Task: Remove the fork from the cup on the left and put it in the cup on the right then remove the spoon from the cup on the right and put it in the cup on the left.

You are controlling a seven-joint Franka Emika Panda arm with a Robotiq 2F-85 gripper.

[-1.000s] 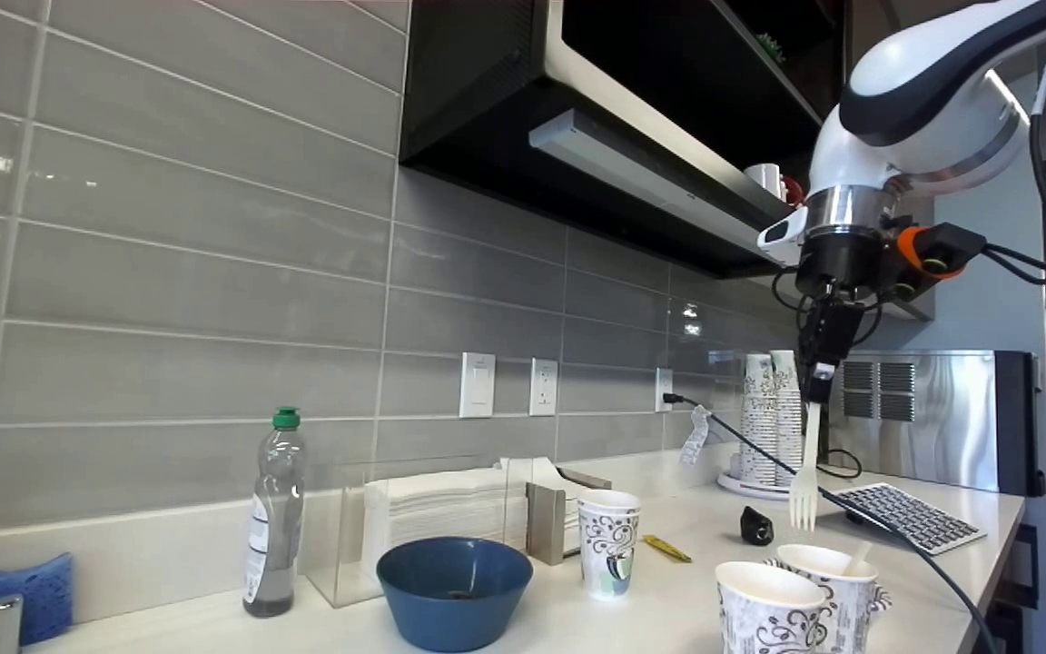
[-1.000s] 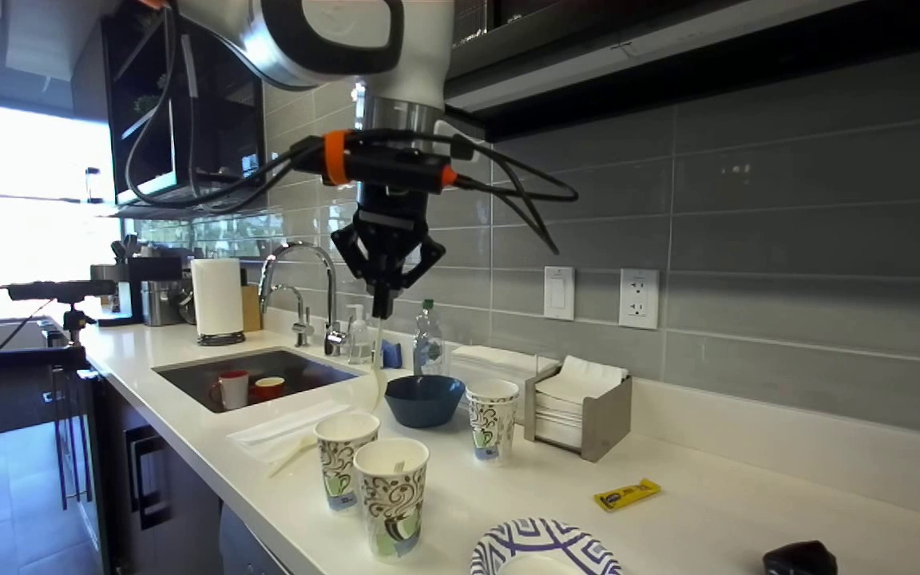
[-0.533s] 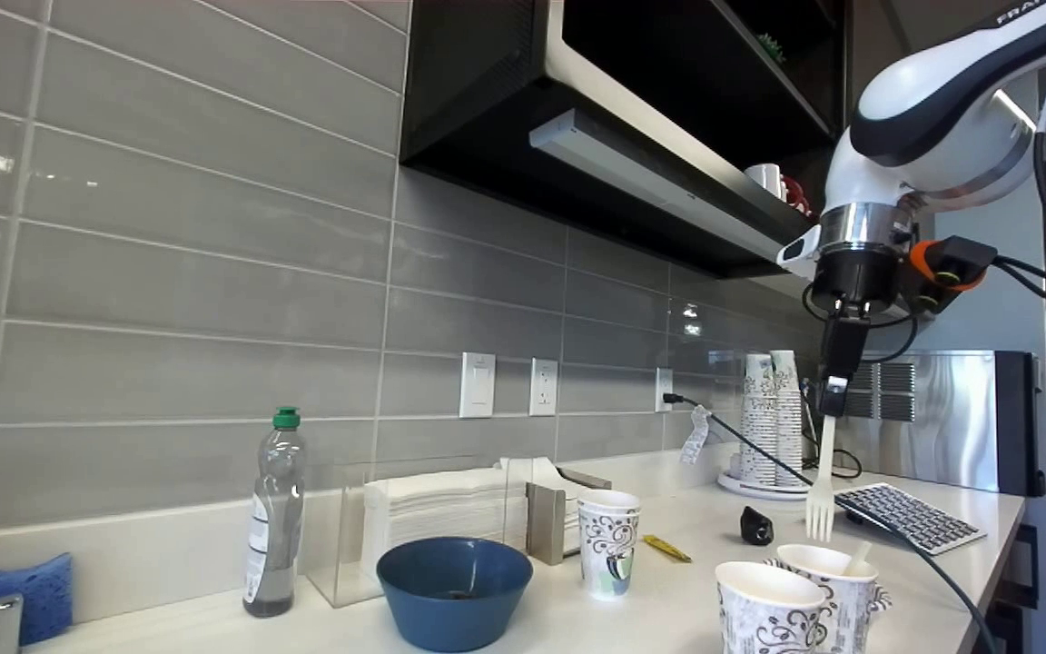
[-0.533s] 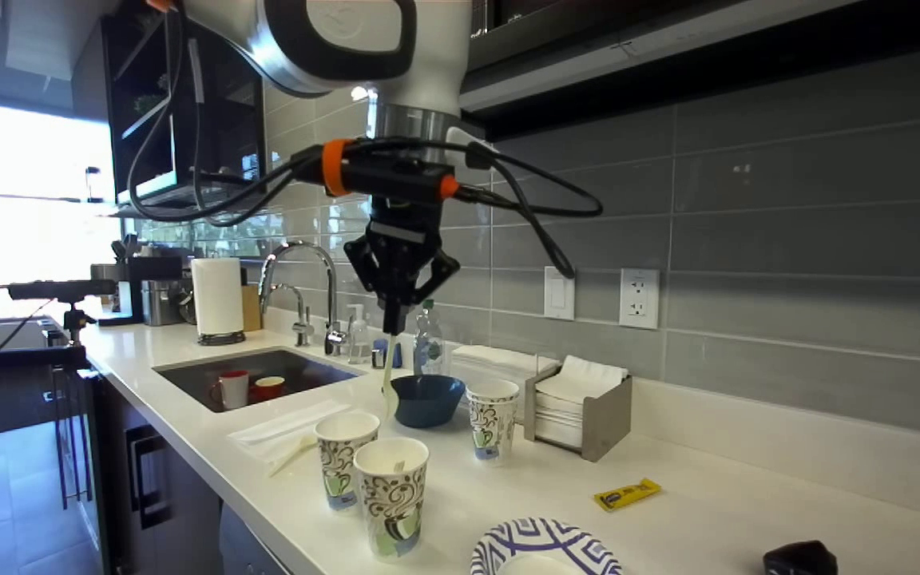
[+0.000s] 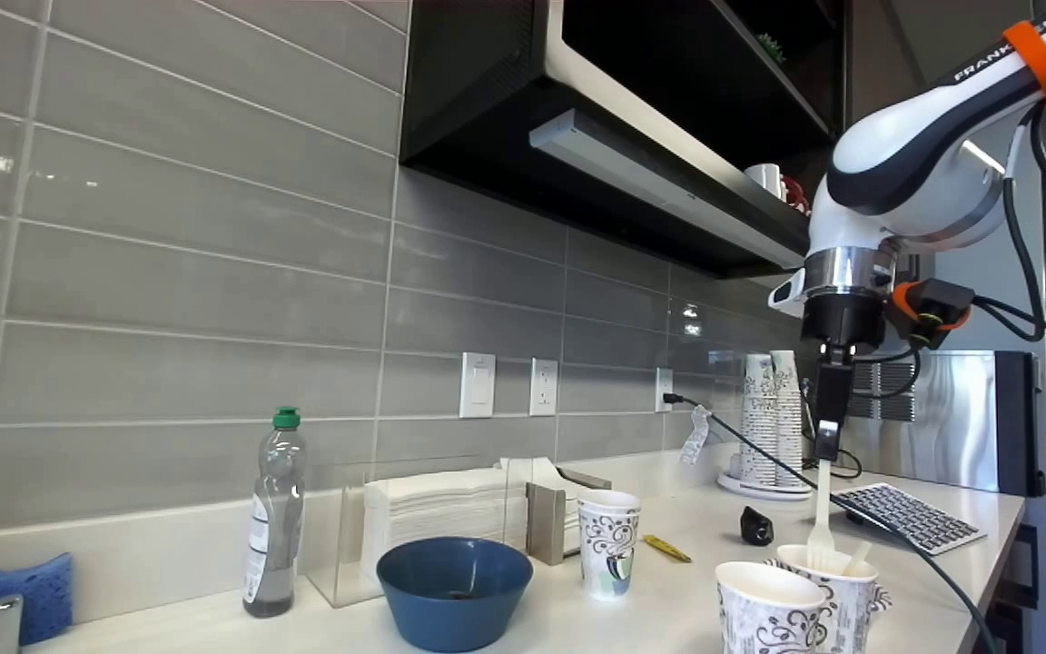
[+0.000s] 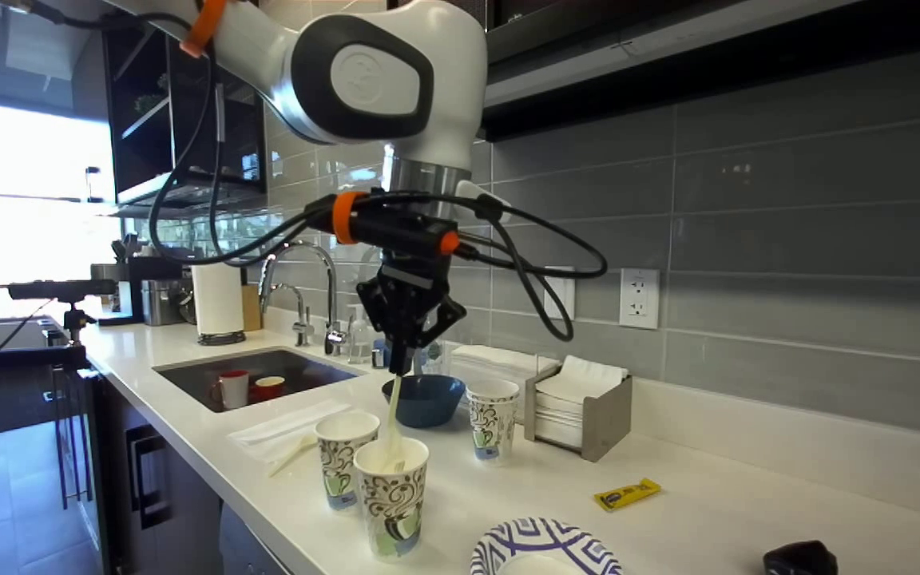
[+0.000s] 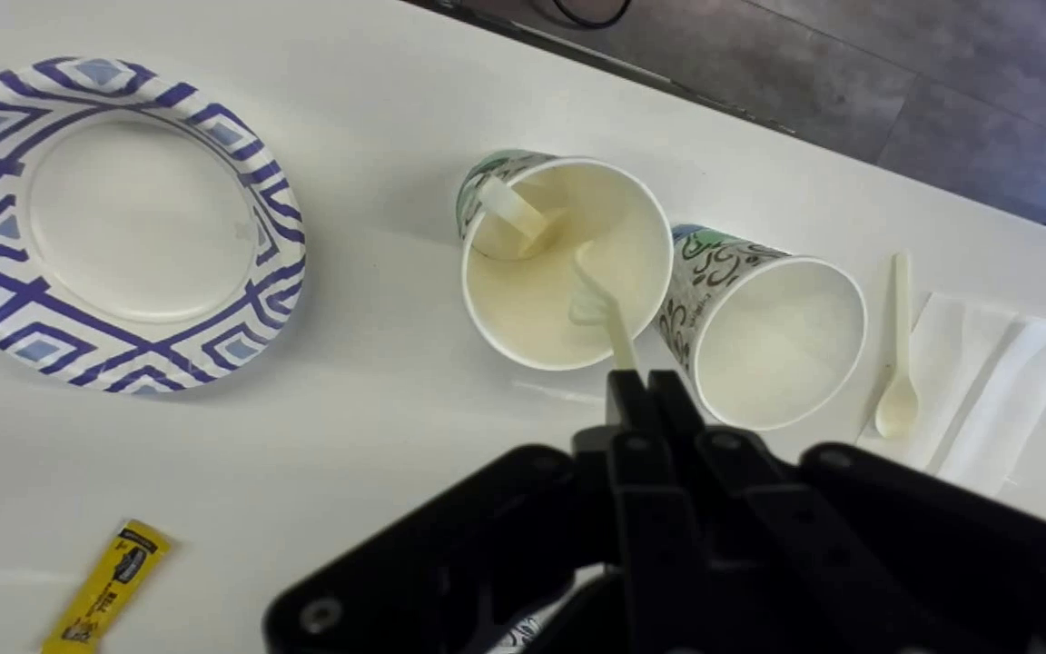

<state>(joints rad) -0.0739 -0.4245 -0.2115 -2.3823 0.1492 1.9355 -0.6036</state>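
The gripper (image 6: pixel 402 367) has its fingers (image 7: pixel 626 395) pinching a pale fork (image 5: pixel 822 509) by the end of its handle. The fork hangs below the fingertips, tines down, in the mouth of a patterned paper cup (image 6: pixel 393 511). Inside that cup, below the fingers, another pale utensil (image 7: pixel 512 207) leans against the rim; its lower end is hard to make out. In the wrist view, a second cup (image 7: pixel 782 343) stands just right of the fingers, a loose spoon (image 7: pixel 902 345) lies farther right with its bowl on a napkin (image 7: pixel 995 391), and a plate (image 7: pixel 137 218) sits well to the left.
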